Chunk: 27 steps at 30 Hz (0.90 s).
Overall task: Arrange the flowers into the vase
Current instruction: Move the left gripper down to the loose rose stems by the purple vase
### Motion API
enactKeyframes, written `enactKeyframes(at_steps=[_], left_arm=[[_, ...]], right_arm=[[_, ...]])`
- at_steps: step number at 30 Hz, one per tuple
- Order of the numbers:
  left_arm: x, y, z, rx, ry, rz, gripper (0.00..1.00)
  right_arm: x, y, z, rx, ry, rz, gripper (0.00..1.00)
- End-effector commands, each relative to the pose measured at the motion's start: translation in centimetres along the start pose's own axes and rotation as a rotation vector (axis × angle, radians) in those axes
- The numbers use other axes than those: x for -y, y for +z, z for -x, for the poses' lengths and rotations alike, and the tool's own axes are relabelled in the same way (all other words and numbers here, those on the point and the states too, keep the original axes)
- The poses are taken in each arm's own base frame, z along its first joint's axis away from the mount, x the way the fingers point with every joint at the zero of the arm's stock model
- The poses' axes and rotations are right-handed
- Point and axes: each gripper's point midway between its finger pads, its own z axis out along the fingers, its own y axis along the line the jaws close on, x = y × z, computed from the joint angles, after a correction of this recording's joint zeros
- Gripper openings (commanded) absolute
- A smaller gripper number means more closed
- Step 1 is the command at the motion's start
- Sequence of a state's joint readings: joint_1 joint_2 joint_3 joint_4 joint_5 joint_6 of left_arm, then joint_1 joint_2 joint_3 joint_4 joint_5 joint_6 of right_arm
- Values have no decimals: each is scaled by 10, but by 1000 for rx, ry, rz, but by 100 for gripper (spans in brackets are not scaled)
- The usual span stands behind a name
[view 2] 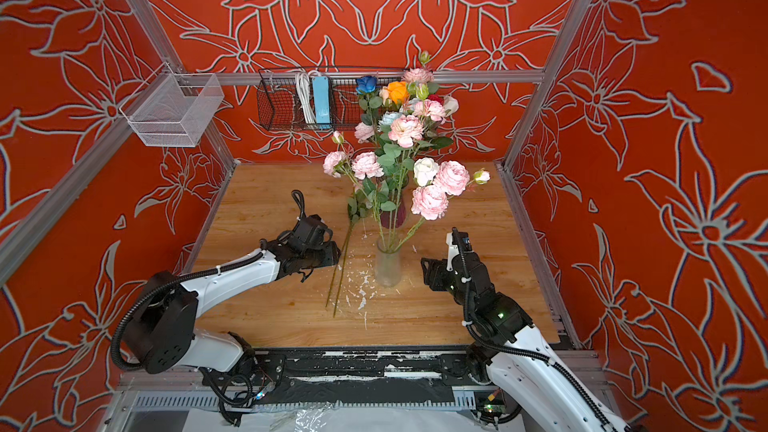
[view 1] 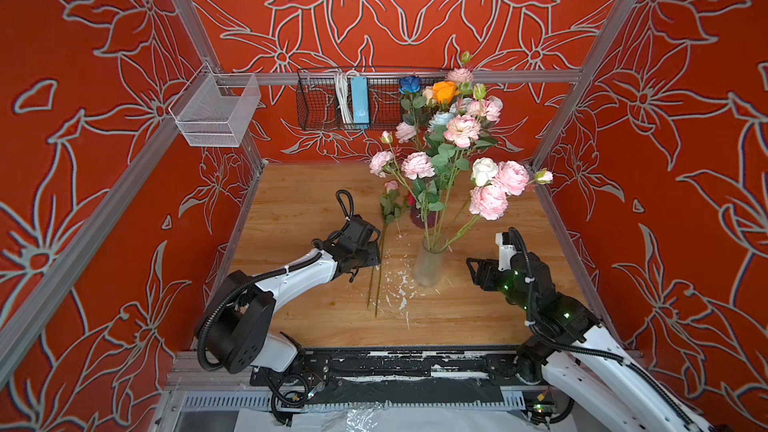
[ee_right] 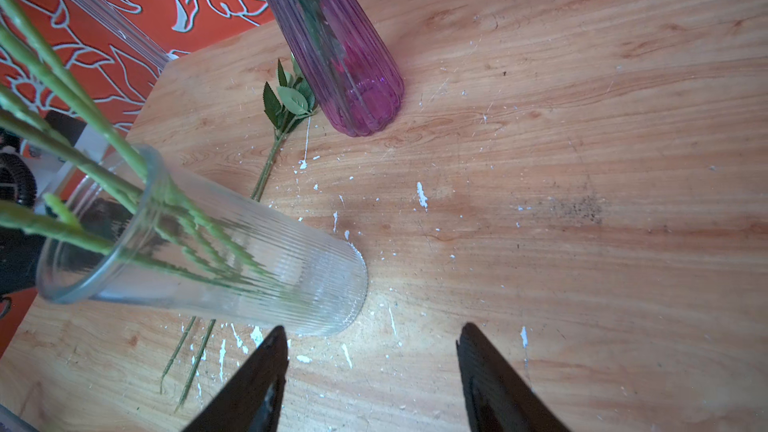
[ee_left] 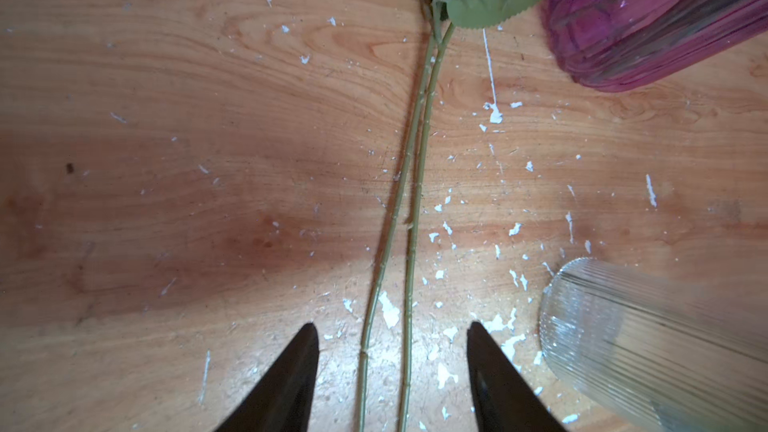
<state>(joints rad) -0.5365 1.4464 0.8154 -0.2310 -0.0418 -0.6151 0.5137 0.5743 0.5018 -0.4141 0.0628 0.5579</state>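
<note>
A clear ribbed vase stands mid-table and holds several pale pink flowers and a white one. Behind it a purple vase carries pink, blue and orange blooms. Two loose flowers lie side by side on the wood left of the clear vase, their stems pointing toward the front edge. My left gripper hangs open just above them, one finger on each side of both stems. My right gripper is open and empty beside the clear vase's base.
A black wire basket with a blue power strip hangs on the back rail. A white mesh basket hangs at the left post. White paint flakes dot the wooden table. Patterned red walls and aluminium posts close in three sides.
</note>
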Motion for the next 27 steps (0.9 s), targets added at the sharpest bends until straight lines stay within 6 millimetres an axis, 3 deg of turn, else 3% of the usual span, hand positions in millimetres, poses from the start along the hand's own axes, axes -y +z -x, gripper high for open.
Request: enactKeyframes(at_steps=[1,7,14,21,27], left_arm=[[-2,-2,4,9,-12,15,58],[-20,-2,-20,-89,-26,90,56],[-33,-7,-78,-245,-62,87,51],[-30,4,-99,-321,-44,91,44],[-28,-5,-114,-371,-59,87,42]], right_arm=[[-2,-3,4,-11,17,-3,66],[-6,-1,5,-26,11,11,66],[-9,12,2,-52,15,14,66],[-11,21,1,-61,31,16,66],[-4,18,-2,-53,34,-4,66]])
